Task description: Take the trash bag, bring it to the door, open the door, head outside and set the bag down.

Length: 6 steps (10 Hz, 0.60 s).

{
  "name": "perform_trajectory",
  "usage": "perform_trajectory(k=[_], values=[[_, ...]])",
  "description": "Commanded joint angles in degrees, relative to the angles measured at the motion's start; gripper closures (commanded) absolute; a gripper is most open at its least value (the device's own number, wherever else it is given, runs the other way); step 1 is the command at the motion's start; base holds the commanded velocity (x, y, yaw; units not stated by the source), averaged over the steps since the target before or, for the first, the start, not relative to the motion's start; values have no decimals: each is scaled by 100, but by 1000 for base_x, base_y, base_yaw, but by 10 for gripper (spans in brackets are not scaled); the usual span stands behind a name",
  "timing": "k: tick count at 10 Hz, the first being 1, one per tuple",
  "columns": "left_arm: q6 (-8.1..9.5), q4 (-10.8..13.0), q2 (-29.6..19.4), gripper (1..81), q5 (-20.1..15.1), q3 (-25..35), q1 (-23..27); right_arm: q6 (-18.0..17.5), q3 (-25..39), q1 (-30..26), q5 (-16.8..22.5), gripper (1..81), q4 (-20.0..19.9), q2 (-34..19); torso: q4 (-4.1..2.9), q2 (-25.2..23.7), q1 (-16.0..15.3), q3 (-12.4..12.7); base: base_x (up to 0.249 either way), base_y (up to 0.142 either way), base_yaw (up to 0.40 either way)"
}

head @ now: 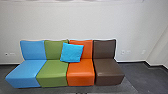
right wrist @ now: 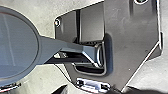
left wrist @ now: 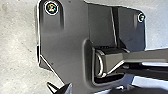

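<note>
We are facing blue, green, orange and brown seats point(head: 80, 72), a turquoise cushion point(head: 72, 52) leaning mid-row, and cannot tell whether our left pincer point(left wrist: 96, 89) or right pincer point(right wrist: 96, 90) is parted.

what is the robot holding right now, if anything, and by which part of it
That cannot be told from the wrist views. The bright blue square cushion is not held: it leans on the backs of the green and orange seats.
</note>
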<state>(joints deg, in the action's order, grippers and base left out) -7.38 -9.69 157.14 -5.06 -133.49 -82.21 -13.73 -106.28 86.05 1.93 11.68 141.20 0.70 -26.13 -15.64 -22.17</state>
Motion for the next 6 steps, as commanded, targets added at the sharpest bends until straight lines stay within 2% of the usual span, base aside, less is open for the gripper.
perform_trajectory(k=[1, 2, 4, 5, 6], values=[[17, -138, -446, 10, -452, 464, 385, -51, 987, -575, 335, 10, 19, -1056, 0, -560, -363, -525, 0, 0, 0], [17, -173, -542, 10, -452, 542, 473, -69, 1161, -715, 361, 10, 19, -1274, 0, -744, -479, -162, 0, 0, 0], [17, -488, -744, 10, -461, 735, 719, -183, 1749, -961, 396, 10, 19, -1748, 0, -1155, -734, -498, 0, 0, 0], [26, -666, -850, 10, -522, 850, 920, -183, 1980, -1076, 405, 10, 10, -1909, 0, -1307, -835, -540, 0, 0, 0], [17, -868, -956, 10, -751, 929, 1106, -200, 2260, -1190, 475, 10, 10, -2092, 0, -1469, -931, -588, 0, 0, 0]])
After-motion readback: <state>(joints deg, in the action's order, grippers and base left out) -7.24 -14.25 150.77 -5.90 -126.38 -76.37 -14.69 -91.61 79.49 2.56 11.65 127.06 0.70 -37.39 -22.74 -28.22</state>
